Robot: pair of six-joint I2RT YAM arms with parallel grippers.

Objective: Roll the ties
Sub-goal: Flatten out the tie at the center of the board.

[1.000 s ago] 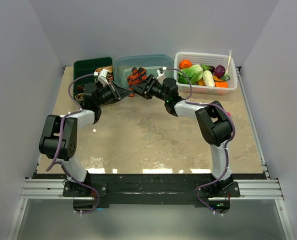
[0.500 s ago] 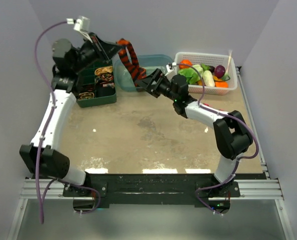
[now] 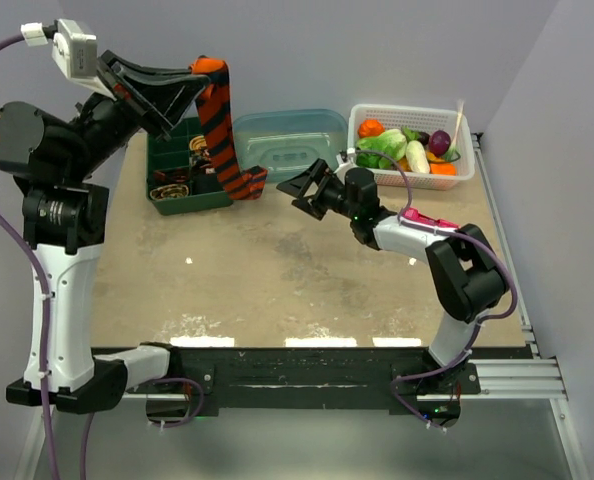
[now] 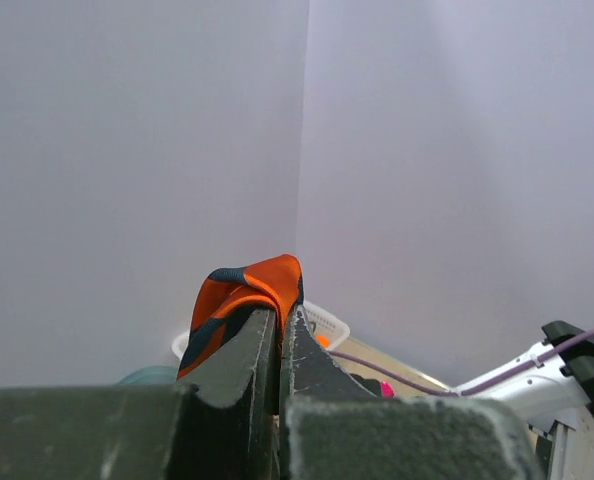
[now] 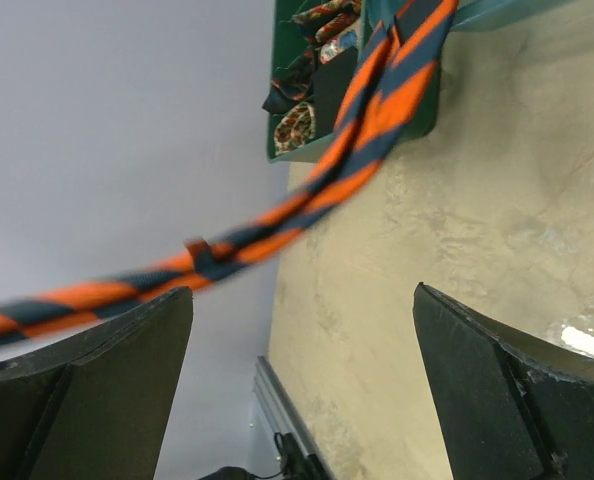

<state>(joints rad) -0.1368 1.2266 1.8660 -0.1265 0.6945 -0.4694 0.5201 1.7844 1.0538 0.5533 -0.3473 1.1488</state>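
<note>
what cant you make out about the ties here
- Left wrist view: most of the orange tie hangs out of sight behind the fingers of the left gripper.
- Right wrist view: both its ends run off the frame, and it is blurred.
- Top view: the coiled ties in the green tray are too small to count.

One orange striped tie; one green tray; one blue tub; one white basket.

Orange striped tie slanting across the view in mid-air, right gripper spread wide beneath it, touching nothing, green tray with coiled ties beyond, mottled beige bench.
</note>
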